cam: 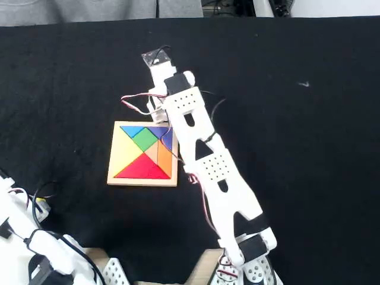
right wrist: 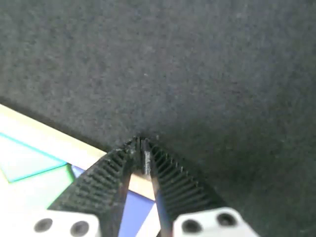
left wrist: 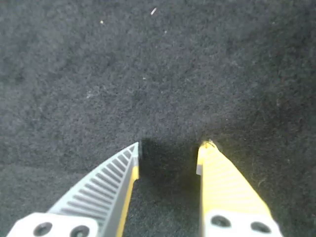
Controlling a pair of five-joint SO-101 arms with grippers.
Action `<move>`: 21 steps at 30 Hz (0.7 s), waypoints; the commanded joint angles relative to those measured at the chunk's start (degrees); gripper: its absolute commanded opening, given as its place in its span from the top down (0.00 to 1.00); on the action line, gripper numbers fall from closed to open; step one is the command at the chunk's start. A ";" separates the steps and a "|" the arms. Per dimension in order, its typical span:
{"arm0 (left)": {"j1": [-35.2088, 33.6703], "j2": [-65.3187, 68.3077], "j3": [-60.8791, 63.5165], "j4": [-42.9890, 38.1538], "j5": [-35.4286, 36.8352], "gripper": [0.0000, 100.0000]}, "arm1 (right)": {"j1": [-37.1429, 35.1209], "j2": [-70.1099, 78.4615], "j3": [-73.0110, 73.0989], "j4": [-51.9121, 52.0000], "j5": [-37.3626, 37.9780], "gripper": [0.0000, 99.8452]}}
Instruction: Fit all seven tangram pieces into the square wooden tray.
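A black cloth [cam: 309,148] covers the whole table, and both arms work over it. We see the right arm [cam: 205,157] stretched from the near edge across the right side of the square wooden tray [cam: 142,181], with red and white cables [cam: 135,101] looped beside its wrist.

The right gripper [right wrist: 141,145] is clenched: its two black ribbed fingers [right wrist: 106,170] meet at their tips with nothing between them. The tips hang over the cloth just past the tray's pale rim [right wrist: 44,132], so the tray lies behind and below the closed fingers. Right beside them we make out a blue triangle [right wrist: 24,160] and a purple piece [right wrist: 131,212].

From above, the tangram pieces [cam: 145,151] lie flat inside the tray and fill the square. The blue triangle [cam: 132,130] sits in the far left corner, the green piece [cam: 145,139] touches it, and the purple piece [cam: 168,139] lies nearest the right arm. A yellow triangle [cam: 126,154] takes the left side and a red triangle [cam: 143,170] the near side. A peach piece [cam: 152,153] and an orange piece [cam: 164,155] sit between them and the arm.

The left gripper [left wrist: 170,150] is released, its grey finger [left wrist: 111,180] and yellow finger [left wrist: 222,182] spread with bare cloth showing in the gap. The left arm [cam: 24,237] sits at the near left corner, well apart from the tray.
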 commanded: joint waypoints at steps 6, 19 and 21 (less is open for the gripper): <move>8.84 -1.32 -3.56 -0.79 0.88 0.81 | 2.11 -6.02 -2.77 2.37 -4.84 0.99; 45.32 10.73 -23.69 7.21 6.42 0.81 | 15.03 -34.33 16.92 2.81 -7.65 0.99; 45.49 17.49 -27.56 7.56 6.42 0.81 | 15.47 -42.15 28.00 2.64 -7.65 0.99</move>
